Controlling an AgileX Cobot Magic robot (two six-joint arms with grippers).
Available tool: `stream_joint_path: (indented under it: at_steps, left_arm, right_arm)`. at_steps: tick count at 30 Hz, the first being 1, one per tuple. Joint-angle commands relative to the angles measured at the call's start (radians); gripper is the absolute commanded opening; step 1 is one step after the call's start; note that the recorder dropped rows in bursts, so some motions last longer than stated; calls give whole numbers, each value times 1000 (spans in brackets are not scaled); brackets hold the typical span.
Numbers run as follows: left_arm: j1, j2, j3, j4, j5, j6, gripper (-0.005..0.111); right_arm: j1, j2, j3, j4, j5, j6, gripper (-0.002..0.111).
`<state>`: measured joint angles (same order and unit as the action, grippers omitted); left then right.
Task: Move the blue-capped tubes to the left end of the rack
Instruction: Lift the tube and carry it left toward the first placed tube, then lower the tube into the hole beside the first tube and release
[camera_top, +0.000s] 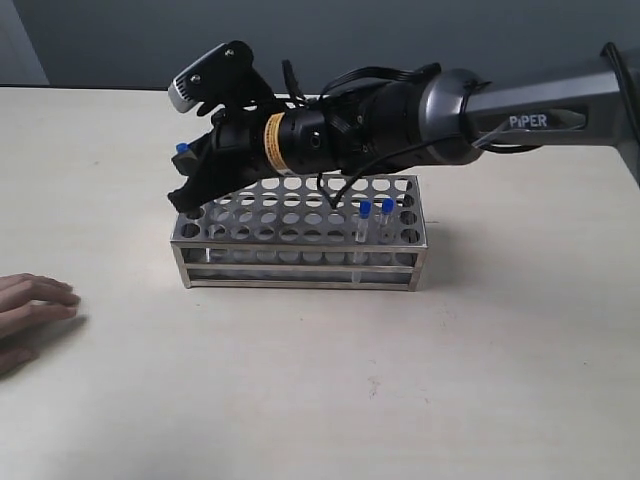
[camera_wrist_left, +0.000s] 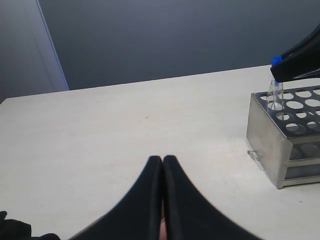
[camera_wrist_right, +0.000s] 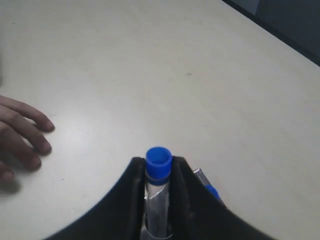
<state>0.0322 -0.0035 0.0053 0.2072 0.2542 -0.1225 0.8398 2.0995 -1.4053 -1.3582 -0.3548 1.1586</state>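
Observation:
The steel rack (camera_top: 300, 262) stands mid-table. My right gripper (camera_top: 186, 172) reaches across to its left end and is shut on a blue-capped tube (camera_top: 183, 150). In the right wrist view that tube (camera_wrist_right: 158, 161) stands upright between the fingers (camera_wrist_right: 134, 186), its cap at their tips. From the left wrist view the held tube (camera_wrist_left: 275, 94) has its lower end at a corner hole of the rack (camera_wrist_left: 272, 137). Two more blue-capped tubes (camera_top: 365, 210) (camera_top: 387, 207) stand at the rack's right end. Another blue cap (camera_wrist_right: 212, 192) peeks beside a finger. My left gripper (camera_wrist_left: 162, 159) is shut and empty, left of the rack.
A person's hand (camera_top: 30, 308) rests on the table at the left edge, also in the right wrist view as a hand (camera_wrist_right: 20, 135). The beige table (camera_top: 500, 380) runs around the rack, with a dark wall behind.

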Motion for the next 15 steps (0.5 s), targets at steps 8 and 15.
stream_joint_path:
  at_steps: [8,15]
  left_arm:
    - [-4,3,-5,-5,-8,-1,1]
    - [-4,3,-5,-5,-8,-1,1]
  right_arm:
    - [-1,-12,97,-2,-23,6,-1]
    - [-1,-12,91,7,-29,12,-1]
